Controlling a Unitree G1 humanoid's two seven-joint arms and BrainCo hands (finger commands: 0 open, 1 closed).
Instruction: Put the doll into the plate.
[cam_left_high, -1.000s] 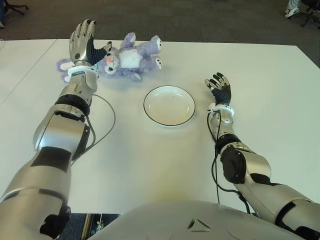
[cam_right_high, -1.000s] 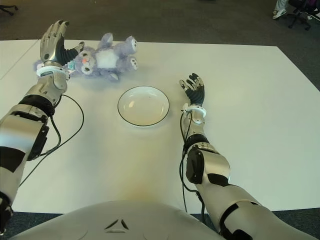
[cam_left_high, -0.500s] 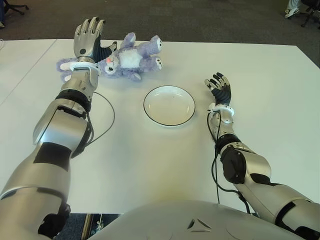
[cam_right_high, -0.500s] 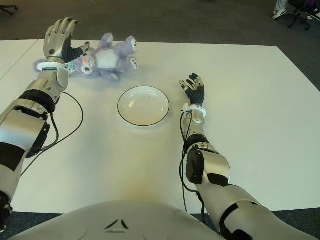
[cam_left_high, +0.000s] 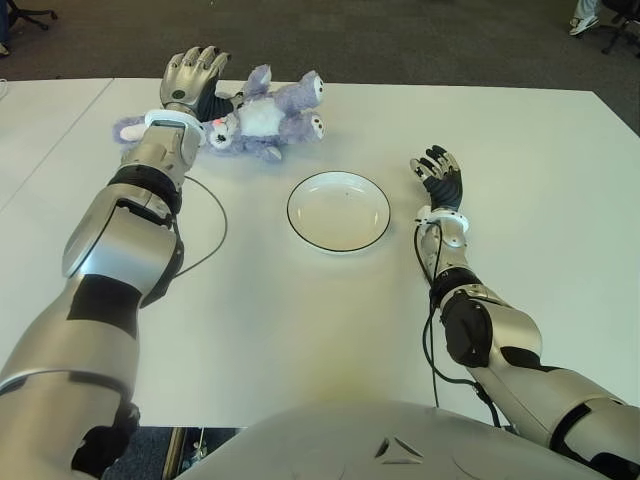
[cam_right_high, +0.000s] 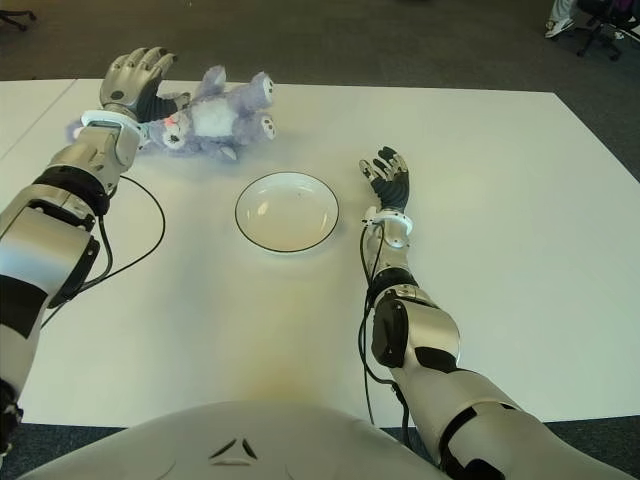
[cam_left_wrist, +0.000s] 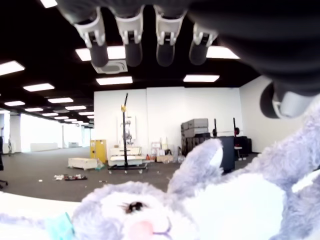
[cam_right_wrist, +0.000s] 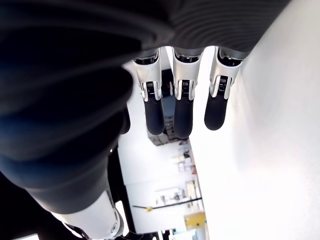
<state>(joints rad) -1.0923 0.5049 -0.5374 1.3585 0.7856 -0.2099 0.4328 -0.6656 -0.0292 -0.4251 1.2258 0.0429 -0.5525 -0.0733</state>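
Purple plush doll (cam_left_high: 262, 116) lying on the white table (cam_left_high: 520, 150), beyond the empty plate (cam_left_high: 338, 211).

The left hand (cam_left_high: 192, 82) is held over the doll's head, fingers spread, nothing grasped. The right hand (cam_left_high: 437, 178) is seen right of the plate, fingers relaxed.

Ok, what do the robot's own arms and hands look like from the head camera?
Silver shell arms with black joint patches and loose black cables. The left hand has silver-backed fingers and a white wrist band; the right hand shows silver fingers with black tips, also white-banded.
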